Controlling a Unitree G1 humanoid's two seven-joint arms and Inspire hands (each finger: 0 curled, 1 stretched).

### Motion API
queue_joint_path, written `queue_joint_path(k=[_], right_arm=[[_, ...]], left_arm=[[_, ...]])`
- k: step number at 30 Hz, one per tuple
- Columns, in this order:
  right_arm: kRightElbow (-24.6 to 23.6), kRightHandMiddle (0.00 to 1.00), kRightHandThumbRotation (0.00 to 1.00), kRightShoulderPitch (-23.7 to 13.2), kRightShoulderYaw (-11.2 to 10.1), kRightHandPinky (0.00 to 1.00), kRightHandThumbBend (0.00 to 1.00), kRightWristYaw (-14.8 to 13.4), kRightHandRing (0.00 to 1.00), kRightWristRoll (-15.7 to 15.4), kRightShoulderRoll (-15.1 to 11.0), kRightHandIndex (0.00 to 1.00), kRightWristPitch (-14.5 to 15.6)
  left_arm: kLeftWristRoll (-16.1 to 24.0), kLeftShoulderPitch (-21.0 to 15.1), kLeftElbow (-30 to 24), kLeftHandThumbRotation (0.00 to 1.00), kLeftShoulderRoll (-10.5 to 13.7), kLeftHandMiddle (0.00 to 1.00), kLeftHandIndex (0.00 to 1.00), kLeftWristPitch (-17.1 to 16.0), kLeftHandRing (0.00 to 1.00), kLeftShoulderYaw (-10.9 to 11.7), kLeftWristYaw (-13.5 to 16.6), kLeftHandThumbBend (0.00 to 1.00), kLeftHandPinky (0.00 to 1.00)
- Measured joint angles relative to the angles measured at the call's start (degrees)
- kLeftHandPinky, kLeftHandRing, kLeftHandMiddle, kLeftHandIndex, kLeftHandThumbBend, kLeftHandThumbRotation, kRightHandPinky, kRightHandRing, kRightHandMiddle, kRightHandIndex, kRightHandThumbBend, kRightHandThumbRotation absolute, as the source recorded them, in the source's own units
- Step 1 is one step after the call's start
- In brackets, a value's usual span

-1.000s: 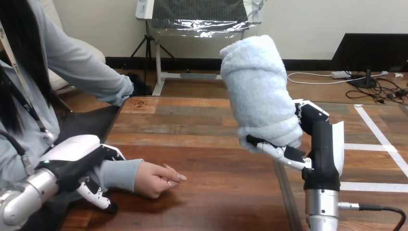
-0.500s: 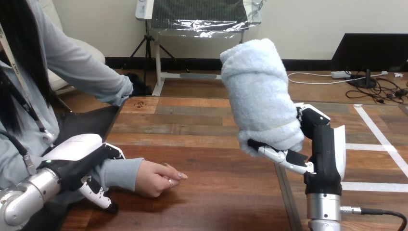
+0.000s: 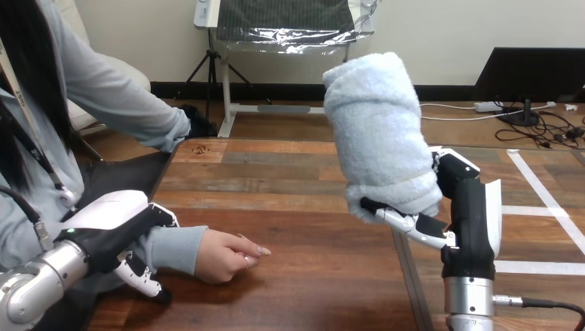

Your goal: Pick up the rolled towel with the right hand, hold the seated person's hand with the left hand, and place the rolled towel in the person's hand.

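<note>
At right of centre our right hand (image 3: pixel 470 224) curls round the towel (image 3: pixel 379 131) low down, carrying it upright above the worktop (image 3: pixel 310 276); at lower left our left hand (image 3: pixel 110 231) wraps the forearm (image 3: pixel 178 247) to steady the person's hand (image 3: pixel 224 256).

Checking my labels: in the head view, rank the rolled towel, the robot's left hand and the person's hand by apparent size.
Largest: rolled towel
Next: left hand
Smallest: person's hand
The towel is held up, nearer the camera, which may inflate it.
</note>
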Motion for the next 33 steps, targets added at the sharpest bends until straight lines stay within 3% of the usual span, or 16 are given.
queue_joint_path(k=[19, 33], right_arm=[[0.0, 0.45, 0.00, 0.2, -0.1, 0.33, 0.77, 2.6, 0.39, 0.2, 0.3, 0.44, -0.3], [0.0, 0.46, 0.00, 0.8, 0.3, 0.31, 0.76, 2.1, 0.38, -2.5, 0.5, 0.45, 0.6]], left_arm=[[0.0, 0.0, 0.0, 0.00, -0.2, 0.45, 0.45, -1.2, 0.39, -0.1, 0.4, 0.87, 0.34], [-0.1, 0.0, 0.0, 0.00, -0.2, 0.43, 0.43, -3.0, 0.37, -0.1, 0.4, 0.83, 0.32]])
